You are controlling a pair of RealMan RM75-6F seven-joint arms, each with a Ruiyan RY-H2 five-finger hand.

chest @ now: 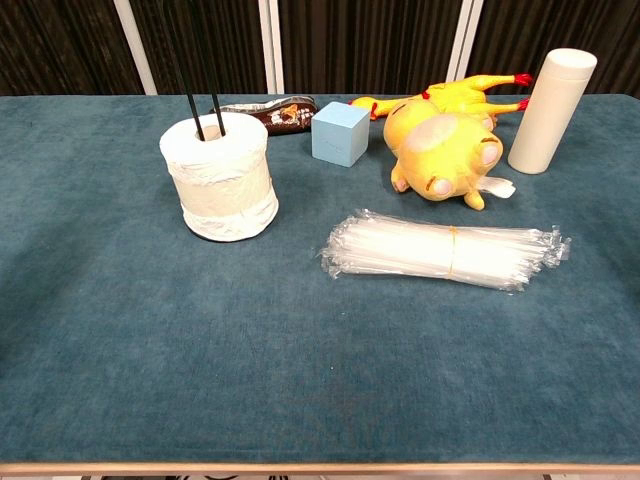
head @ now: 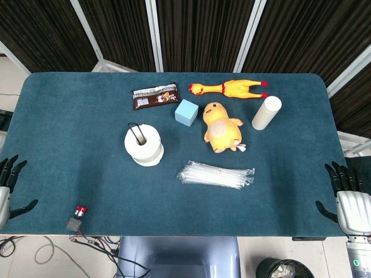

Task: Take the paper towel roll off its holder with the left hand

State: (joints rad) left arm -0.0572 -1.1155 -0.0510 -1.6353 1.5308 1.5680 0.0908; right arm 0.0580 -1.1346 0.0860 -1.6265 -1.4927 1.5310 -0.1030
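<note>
A white paper towel roll point(head: 144, 145) point(chest: 221, 178) stands upright on the blue table, left of centre. Its holder's thin black wire point(head: 137, 134) point(chest: 203, 70) rises through the core and out of the top. My left hand point(head: 8, 184) hangs at the table's left edge with fingers spread, far from the roll and holding nothing. My right hand point(head: 348, 197) hangs off the right edge, also open and empty. Neither hand appears in the chest view.
A bundle of clear straws point(head: 215, 175) point(chest: 445, 250) lies right of the roll. Behind stand a light blue cube point(head: 186, 112) point(chest: 340, 133), a yellow plush duck point(head: 221, 127), a rubber chicken point(head: 229, 88), a snack packet point(head: 155, 96) and a white cylinder point(head: 266, 113). A red button point(head: 77, 217) sits front left.
</note>
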